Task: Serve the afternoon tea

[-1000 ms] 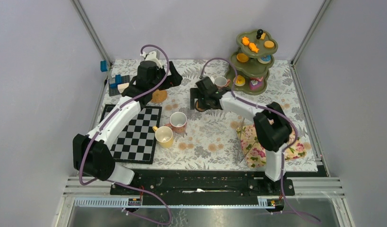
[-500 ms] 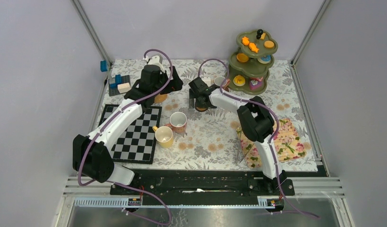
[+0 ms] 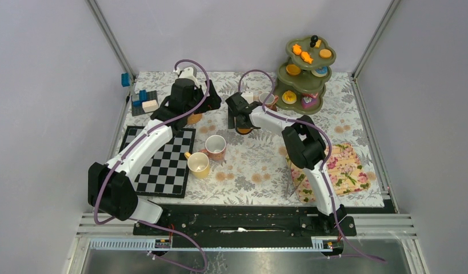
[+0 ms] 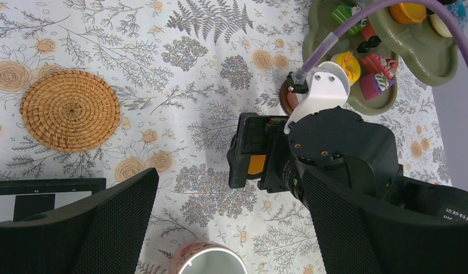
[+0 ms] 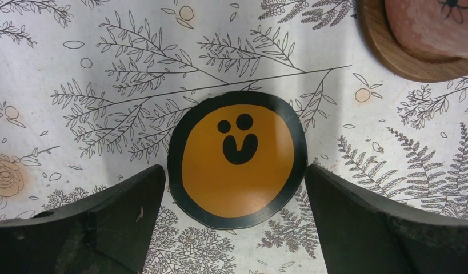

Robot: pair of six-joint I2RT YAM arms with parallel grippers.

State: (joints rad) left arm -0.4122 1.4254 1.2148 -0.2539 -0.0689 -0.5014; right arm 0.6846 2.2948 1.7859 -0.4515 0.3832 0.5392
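Left gripper [image 4: 228,228], jaws spread wide and empty, hovers beside the round woven straw coaster [image 4: 70,110], left of middle near the table's [image 3: 260,165] far edge. Right gripper [image 5: 234,194], equally wide and empty, straddles the flat orange smiley-face coaster [image 5: 237,160] near the far edge's middle. It should probably lower squarely, fingertips down to the tabletop, then close across the disc's widest part.

Plain grey-lilac walls [image 3: 43,85], metal corner posts [image 3: 110,37] — fern-printed tablecloth [image 3: 254,165] under even light
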